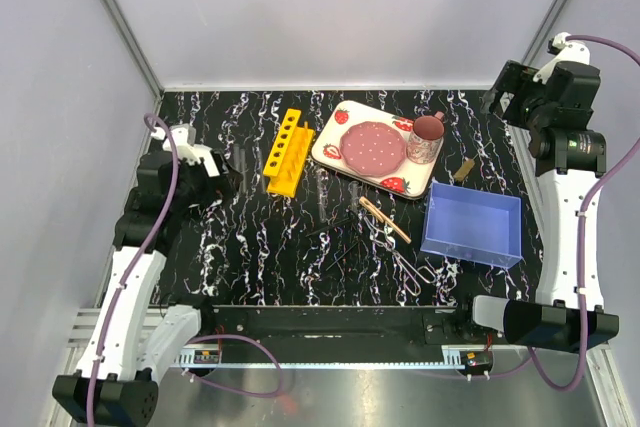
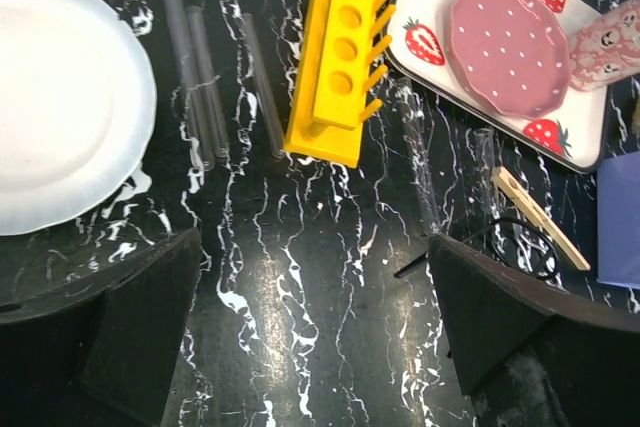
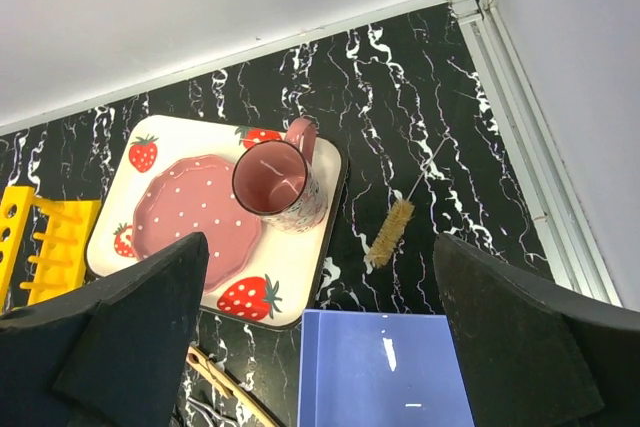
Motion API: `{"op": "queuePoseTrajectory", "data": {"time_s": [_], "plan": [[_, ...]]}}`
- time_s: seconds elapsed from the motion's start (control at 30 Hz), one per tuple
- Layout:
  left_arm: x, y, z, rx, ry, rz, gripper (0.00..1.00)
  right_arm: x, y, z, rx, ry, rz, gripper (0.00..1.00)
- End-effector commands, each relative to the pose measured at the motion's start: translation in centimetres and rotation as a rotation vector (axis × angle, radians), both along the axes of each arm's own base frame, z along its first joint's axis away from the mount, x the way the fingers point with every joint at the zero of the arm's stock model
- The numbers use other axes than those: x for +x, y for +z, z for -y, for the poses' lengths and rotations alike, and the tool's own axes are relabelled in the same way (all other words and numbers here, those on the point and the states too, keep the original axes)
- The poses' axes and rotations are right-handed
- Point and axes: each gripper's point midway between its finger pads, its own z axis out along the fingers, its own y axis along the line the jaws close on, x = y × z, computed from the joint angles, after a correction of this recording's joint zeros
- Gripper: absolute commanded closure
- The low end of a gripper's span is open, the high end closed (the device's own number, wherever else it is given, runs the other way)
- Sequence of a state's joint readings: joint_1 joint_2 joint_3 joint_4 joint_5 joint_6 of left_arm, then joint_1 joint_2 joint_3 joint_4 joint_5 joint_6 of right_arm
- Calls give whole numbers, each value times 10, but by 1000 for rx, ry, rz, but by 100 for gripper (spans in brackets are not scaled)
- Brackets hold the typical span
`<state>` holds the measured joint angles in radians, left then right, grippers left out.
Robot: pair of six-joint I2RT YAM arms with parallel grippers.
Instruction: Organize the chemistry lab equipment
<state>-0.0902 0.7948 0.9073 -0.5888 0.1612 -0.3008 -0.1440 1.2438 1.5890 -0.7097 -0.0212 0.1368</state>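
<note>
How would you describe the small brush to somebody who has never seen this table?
Find the strawberry-print tray at the back of the black marble table. Right of it, behind the blue box, lies the brush. It alone has a tan bristly head on a thin wire.

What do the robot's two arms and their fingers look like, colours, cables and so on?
The left arm and right arm both have white tapered links between black cylindrical joints. A purple cable runs along each one. The left gripper and right gripper are black with white parts. In the wrist views the fingers are dark, matte, wedge-shaped blocks.
</note>
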Motion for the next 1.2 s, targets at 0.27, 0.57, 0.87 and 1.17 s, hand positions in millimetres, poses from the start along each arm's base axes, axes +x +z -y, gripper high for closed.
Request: {"op": "queuePoseTrajectory", "data": {"time_s": [0.27, 0.57, 0.87, 1.17], "plan": [[10, -16, 22, -90, -84, -80, 1, -26, -22, -93, -19, 700, -6, 0], [61, -63, 5, -112, 9, -301, 1, -46, -50, -134, 54, 995, 7, 0], [123, -93, -16, 10, 62, -454, 1, -50, -71, -148, 94, 1066, -25, 0], [162, -109, -37, 159, 85, -533, 15, -53, -88, -151, 131, 1078, -51, 0]]}}
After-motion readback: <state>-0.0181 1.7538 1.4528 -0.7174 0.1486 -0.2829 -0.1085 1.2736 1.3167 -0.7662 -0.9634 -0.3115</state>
